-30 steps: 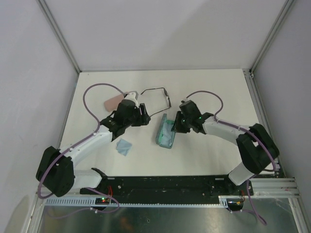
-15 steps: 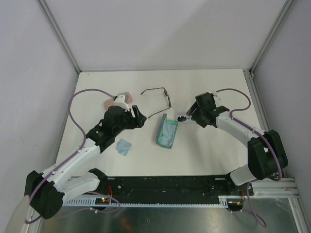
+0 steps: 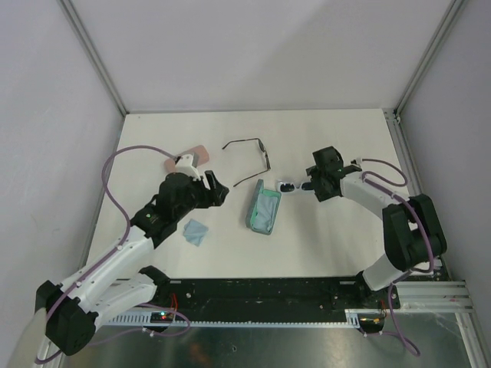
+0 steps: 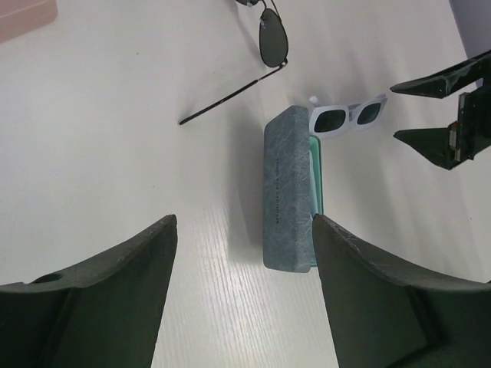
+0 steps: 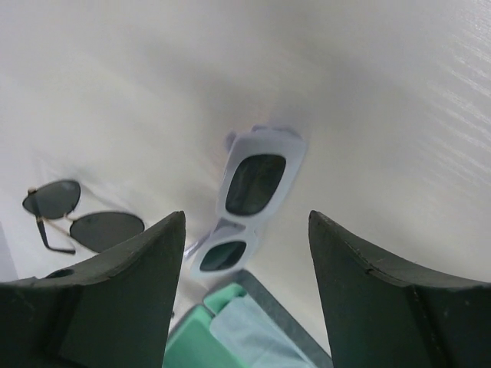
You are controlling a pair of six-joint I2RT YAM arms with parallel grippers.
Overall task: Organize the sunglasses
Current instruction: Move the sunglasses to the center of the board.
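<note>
The white-framed sunglasses (image 3: 289,185) lie on the table at the far right end of the open blue-grey case (image 3: 263,208). They also show in the right wrist view as white sunglasses (image 5: 249,195) just beyond my fingers. My right gripper (image 3: 308,183) stands open beside them, holding nothing; its jaws (image 5: 247,218) are wide apart. The black wire sunglasses (image 3: 252,158) lie unfolded behind the case. My left gripper (image 3: 218,190) is open and empty, left of the case (image 4: 288,199), with bare table between its jaws (image 4: 243,222).
A pink case (image 3: 189,158) lies at the back left. A light-blue cloth (image 3: 196,231) sits on the table near the left arm, and another cloth (image 5: 253,337) lies inside the case's green lining.
My right gripper has opened and drawn back to the right, leaving the white sunglasses on the table by the case's end. The left arm has pulled back a little toward the near left.
</note>
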